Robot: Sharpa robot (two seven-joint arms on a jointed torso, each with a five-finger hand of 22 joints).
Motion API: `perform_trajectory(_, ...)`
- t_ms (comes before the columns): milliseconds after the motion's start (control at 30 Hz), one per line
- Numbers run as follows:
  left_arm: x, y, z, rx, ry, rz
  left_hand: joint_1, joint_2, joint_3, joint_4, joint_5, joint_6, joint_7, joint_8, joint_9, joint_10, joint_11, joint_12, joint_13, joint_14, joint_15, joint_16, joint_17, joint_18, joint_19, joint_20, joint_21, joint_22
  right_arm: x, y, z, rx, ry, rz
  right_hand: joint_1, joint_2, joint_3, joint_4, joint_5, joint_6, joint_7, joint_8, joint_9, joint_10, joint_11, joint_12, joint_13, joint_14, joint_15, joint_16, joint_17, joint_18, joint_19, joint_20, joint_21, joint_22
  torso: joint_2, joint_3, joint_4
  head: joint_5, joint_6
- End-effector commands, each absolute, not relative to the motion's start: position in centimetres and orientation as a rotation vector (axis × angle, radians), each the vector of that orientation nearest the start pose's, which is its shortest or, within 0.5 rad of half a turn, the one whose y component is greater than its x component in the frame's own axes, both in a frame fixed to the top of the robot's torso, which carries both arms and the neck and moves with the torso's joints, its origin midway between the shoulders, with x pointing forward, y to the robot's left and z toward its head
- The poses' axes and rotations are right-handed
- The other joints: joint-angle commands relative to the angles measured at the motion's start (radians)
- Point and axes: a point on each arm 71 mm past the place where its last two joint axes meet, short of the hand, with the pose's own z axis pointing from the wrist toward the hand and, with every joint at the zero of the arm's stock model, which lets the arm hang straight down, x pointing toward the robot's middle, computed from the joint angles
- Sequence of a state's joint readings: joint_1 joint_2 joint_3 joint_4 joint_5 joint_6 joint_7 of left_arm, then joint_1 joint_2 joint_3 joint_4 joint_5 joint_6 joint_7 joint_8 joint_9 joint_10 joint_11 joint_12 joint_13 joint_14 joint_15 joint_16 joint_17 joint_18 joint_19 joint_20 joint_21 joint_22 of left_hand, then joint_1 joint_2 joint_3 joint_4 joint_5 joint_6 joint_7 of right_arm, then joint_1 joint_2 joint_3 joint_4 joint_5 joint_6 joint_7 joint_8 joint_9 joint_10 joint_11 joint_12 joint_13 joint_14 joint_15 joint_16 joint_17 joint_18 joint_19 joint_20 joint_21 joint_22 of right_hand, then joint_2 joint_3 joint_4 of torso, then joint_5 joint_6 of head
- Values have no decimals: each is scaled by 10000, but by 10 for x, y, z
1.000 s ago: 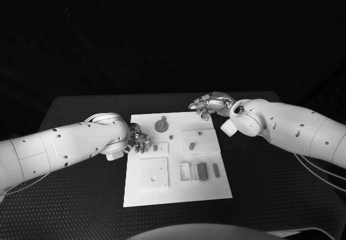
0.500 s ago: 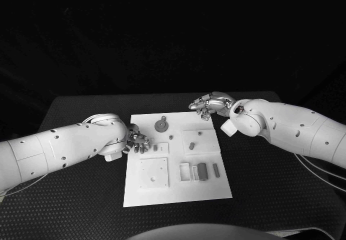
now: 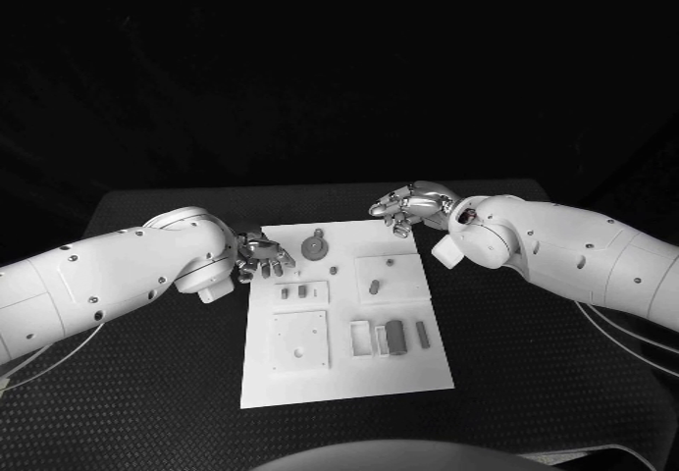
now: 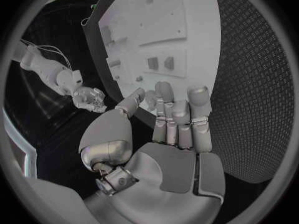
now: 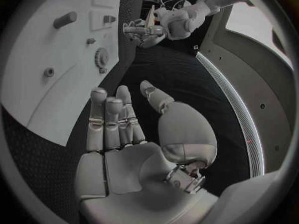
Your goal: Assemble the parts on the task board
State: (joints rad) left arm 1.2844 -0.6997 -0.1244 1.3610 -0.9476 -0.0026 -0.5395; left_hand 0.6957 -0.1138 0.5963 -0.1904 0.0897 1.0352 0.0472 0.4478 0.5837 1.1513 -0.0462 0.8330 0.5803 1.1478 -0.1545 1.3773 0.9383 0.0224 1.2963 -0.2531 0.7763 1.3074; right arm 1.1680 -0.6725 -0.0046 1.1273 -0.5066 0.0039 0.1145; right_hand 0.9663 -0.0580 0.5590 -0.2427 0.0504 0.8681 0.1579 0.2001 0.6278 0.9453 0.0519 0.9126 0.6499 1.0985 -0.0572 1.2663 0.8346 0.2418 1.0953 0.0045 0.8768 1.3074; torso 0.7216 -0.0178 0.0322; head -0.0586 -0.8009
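Head view: the white task board (image 3: 346,388) lies mid-table, grey parts (image 3: 396,336) on it; the left hand (image 3: 262,257) and right hand (image 3: 406,206) hover at its far corners, fingers apart, empty. No legible writing.

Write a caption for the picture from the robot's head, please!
Two empty robot hands, left and right, hover at the far corners of the white task board dotted with small parts.

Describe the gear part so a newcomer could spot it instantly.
Start at the white task board mid-table and go to its far end, between the two hands. The gear lies near the far left corner: a round toothed disc, unlike the small pegs and rectangular blocks elsewhere.
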Motion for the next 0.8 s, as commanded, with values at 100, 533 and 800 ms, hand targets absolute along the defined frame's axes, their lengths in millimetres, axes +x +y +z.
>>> perform_trajectory(100, 514, 198, -205, -4752, 21206, -5622, 593, 3, 141, -284, 146, -653, 463, -425, -154, -476, 309, -487, -223, -387, 310, -506, -345, 823, -431, 285, -445, -132, 542, -223, -225, 7156, 18844, 12282, -93, 12, -29, 52, 37, -8, 53, -40, -11, -65, 5, 48, -16, -74, 11, -45, -17, 200, -32, -71, -39, 167, -8, 10, 9, -23, 49)
perform_trajectory(533, 510, 155, -183, 1547, 17275, -7869, 4203, -502, 415, -803, 14, -2017, 870, -1090, -681, -1681, 1539, -4211, -2454, -2759, 1683, -3516, -2458, 453, -2741, 1675, -3452, -1846, 542, -222, -225, 7147, 18840, 12303, -92, 13, -29, 51, 37, -10, 54, -40, -12, -68, 5, 48, -18, -74, 12, -44, -16, 200, -33, -71, -39, 167, -2, 5, 6, 24, 169)
perform_trajectory(800, 505, 131, -200, 4068, 16127, -7902, 4916, -518, 349, -751, -287, -1863, 625, -1262, -1020, -1939, 1494, -6088, -3392, -2452, 1731, -4048, -2825, 488, -2495, 1757, -3961, -2244, 543, -222, -226, 7161, 18814, 12281, -91, 15, -29, 51, 37, -11, 54, -40, -12, -69, 6, 48, -20, -75, 13, -44, -16, 200, -32, -71, -39, 167, 9, 11, -22, 19, 229)
